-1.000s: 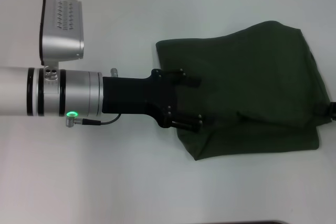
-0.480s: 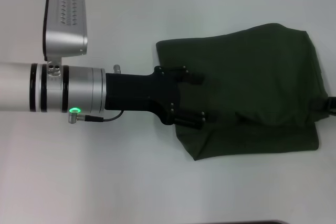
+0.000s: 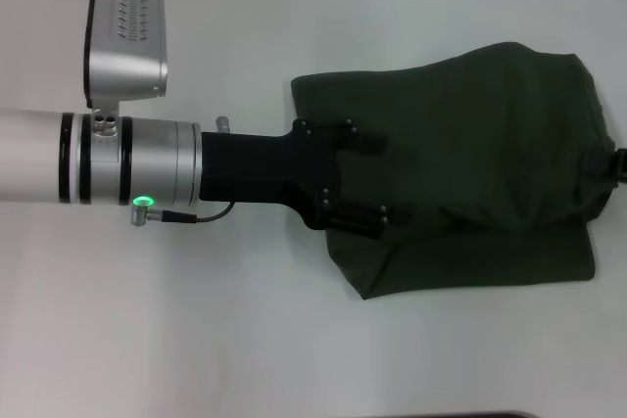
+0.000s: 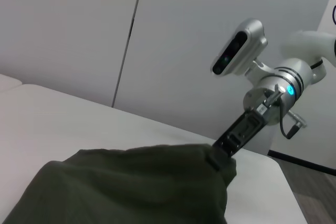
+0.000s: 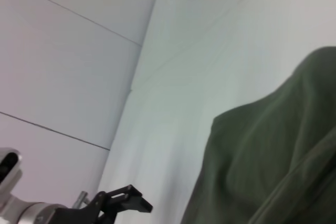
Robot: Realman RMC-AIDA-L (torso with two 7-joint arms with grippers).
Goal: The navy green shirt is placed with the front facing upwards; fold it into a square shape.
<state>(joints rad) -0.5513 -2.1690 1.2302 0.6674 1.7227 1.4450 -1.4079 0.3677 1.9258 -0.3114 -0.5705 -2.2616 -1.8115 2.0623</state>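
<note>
The dark olive-green cloth shirt [image 3: 460,163], folded into a rumpled bundle, lies on the white surface [image 3: 245,340] right of centre. The left claw [image 3: 364,179] reaches in from the left over the shirt's left edge, its two black fingers [image 3: 361,144] spread apart above the fabric. The right claw [image 3: 615,168] sits at the shirt's right edge, gripping the cloth.

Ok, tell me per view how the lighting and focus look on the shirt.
Head view: even, flat light; the dark olive-green cloth shirt reads nearly black, folds faint, shadows soft on the white table. Left wrist view: shirt in the foreground soft, right arm's black pincer sharper. Right wrist view: shirt close and blurred.
</note>
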